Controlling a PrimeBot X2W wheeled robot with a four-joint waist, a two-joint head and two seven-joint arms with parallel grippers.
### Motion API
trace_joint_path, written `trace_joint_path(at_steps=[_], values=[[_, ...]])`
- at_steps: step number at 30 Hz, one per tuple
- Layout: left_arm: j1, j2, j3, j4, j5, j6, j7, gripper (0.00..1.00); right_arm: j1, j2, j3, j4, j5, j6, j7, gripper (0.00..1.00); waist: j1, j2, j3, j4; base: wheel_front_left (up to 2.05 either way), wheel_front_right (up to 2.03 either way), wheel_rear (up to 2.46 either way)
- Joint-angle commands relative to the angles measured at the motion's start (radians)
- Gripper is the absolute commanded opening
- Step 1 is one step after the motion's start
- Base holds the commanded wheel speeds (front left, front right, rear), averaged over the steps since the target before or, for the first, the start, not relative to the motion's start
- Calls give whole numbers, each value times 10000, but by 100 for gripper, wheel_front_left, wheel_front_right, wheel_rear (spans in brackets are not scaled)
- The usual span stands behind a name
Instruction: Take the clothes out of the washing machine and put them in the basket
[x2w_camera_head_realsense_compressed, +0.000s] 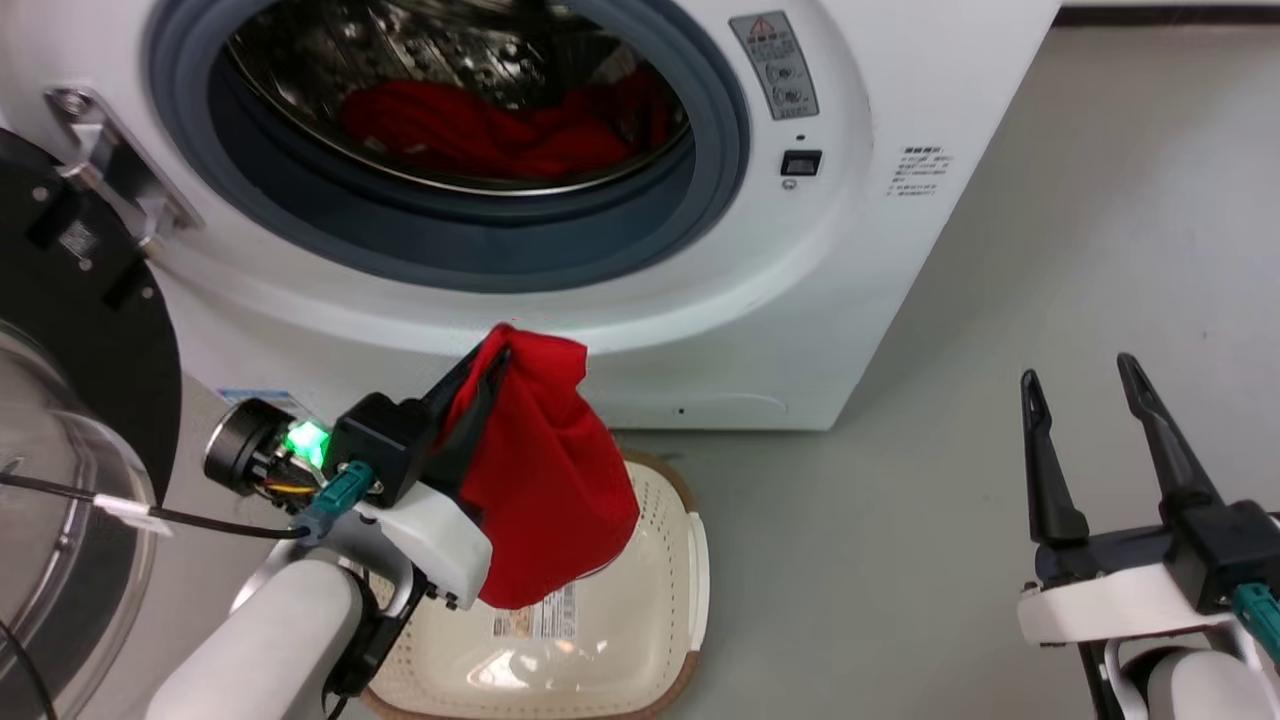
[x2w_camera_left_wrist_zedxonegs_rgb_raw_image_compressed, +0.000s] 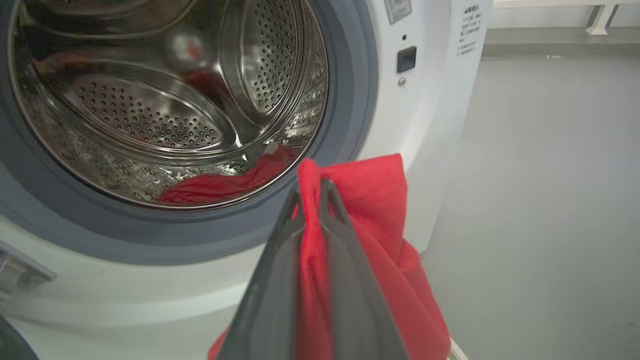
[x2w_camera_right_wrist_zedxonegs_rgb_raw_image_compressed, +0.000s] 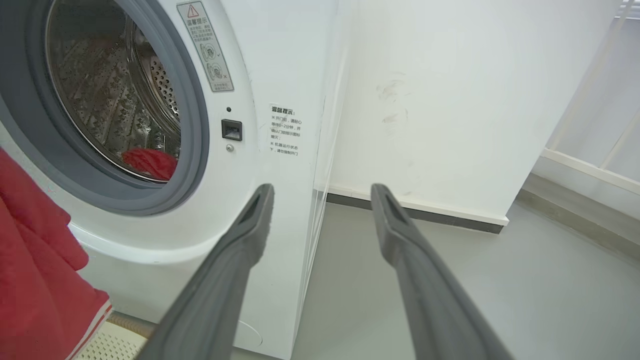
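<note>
Clamped between the closed fingers of the left end effector (x2w_camera_head_realsense_compressed: 497, 355), a red garment (x2w_camera_head_realsense_compressed: 545, 480) is held hanging over the basket (x2w_camera_head_realsense_compressed: 680, 600), before the washing machine (x2w_camera_head_realsense_compressed: 880, 250). A second red garment (x2w_camera_head_realsense_compressed: 470, 130) is left lying in the drum (x2w_camera_head_realsense_compressed: 400, 40). The right end effector (x2w_camera_head_realsense_compressed: 1078, 370) is held open above the floor (x2w_camera_head_realsense_compressed: 1100, 200).

- My left gripper (x2w_camera_head_realsense_compressed: 497, 358) has two long dark fingers (x2w_camera_left_wrist_zedxonegs_rgb_raw_image_compressed: 270, 280) that taper to points, set in a black block (x2w_camera_head_realsense_compressed: 385, 440).
- Beside the block a green light (x2w_camera_head_realsense_compressed: 308, 437) glows next to a round black housing (x2w_camera_head_realsense_compressed: 238, 447).
- A teal plug (x2w_camera_head_realsense_compressed: 340, 492) feeds a thin black cable (x2w_camera_head_realsense_compressed: 220, 522) with a white sleeve (x2w_camera_head_realsense_compressed: 130, 512).
- My white wrist shell (x2w_camera_head_realsense_compressed: 440, 540) meets a pale rounded forearm (x2w_camera_head_realsense_compressed: 270, 640).
- My right gripper (x2w_camera_head_realsense_compressed: 1080, 370) matches it: dark fingers, black base, white shell and a second teal plug (x2w_camera_head_realsense_compressed: 1258, 610).
</note>
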Motion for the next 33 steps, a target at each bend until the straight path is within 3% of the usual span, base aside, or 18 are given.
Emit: trace_joint_path(at_steps=[1, 20, 25, 33], values=[[107, -95, -24, 156, -12, -38, -103, 0, -199, 8, 18, -50, -30, -7, -21, 100, 0, -1, 473, -68, 0, 0, 0], [-2322, -2021, -938, 7706, -157, -1819, -1196, 0, -1868, 9, -224, -469, 69, -7, -22, 100, 0, -1, 4445, -1000, 0, 0, 0], [-3113, -2534, -991, 9519, -386, -2053, -1109, 0, -2130, 12, -251, -601, 146, -7, -22, 100, 0, -1, 5162, -1159, 0, 0, 0], [-4091, -2896, -1405, 11495, -271, -2190, -889, 0, -2430, 11, -82, -698, 217, -7, -22, 100, 0, -1, 5958, -1348, 0, 0, 0]])
